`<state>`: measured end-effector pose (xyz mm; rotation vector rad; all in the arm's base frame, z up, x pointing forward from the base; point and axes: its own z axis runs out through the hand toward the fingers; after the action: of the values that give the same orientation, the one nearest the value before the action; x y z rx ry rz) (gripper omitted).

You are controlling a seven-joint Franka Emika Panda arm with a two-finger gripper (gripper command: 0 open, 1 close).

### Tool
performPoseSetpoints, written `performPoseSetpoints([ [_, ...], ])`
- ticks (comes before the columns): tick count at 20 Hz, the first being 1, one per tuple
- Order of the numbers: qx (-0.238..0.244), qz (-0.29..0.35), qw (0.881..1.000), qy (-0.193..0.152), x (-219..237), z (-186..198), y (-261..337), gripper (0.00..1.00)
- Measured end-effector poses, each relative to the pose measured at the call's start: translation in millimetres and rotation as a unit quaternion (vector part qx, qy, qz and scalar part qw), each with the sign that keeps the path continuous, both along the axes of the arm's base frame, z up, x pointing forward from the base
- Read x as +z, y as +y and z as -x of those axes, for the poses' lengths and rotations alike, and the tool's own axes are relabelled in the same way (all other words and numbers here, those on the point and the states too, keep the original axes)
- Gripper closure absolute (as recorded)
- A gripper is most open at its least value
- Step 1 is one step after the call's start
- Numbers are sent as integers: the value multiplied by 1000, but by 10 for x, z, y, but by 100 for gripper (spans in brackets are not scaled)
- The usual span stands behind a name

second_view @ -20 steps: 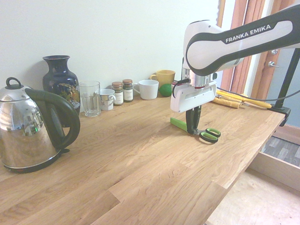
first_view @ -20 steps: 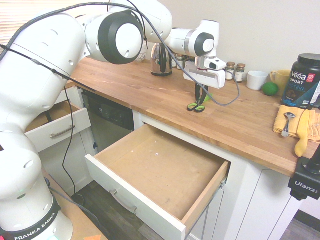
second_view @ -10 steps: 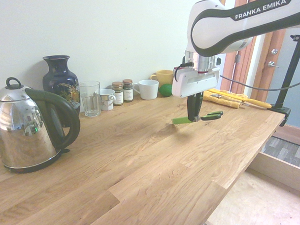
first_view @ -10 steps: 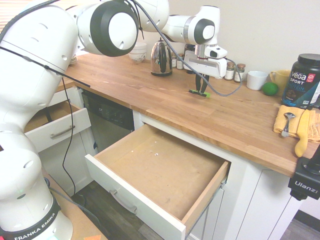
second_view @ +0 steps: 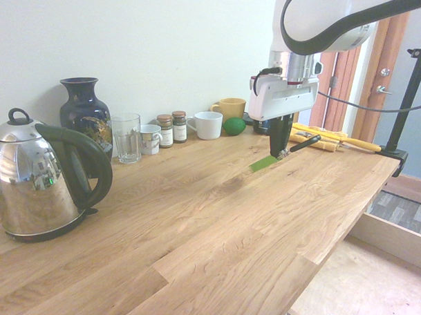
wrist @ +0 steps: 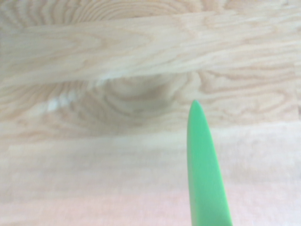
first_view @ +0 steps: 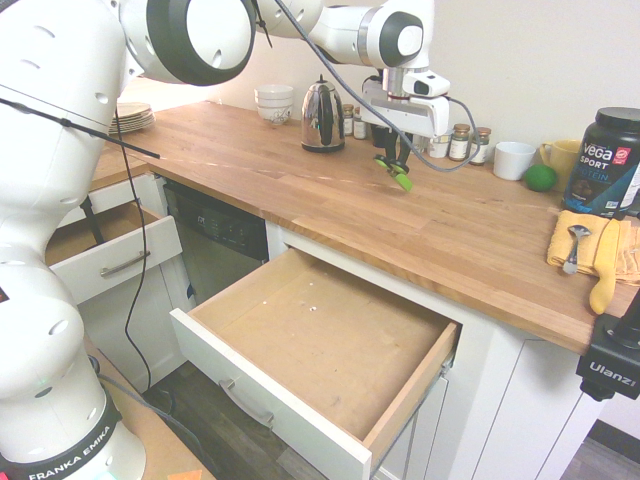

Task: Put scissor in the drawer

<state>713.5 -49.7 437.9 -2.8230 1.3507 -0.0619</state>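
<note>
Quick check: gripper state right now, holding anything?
Gripper: closed on the scissor, lifted clear of the countertop, green blade end tilted down.

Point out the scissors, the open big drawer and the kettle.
scissors (second_view: 265, 163), second exterior view, on the green blade cover.
drawer (first_view: 262, 415), first exterior view, on its white front.
kettle (second_view: 32, 188), second exterior view, on its shiny body.

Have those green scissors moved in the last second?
Yes. The scissor, shut in the gripper, went from lying on the wooden counter to hanging clear above it.
</note>
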Motion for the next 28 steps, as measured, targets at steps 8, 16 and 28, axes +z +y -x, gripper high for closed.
performPoseSetpoints([
  [8,3,1,1000,3,278,637,39,100],
  [16,54,12,998,28,164,1563,42,100],
  [28,62,-1,998,27,-70,2460,-156,100],
])
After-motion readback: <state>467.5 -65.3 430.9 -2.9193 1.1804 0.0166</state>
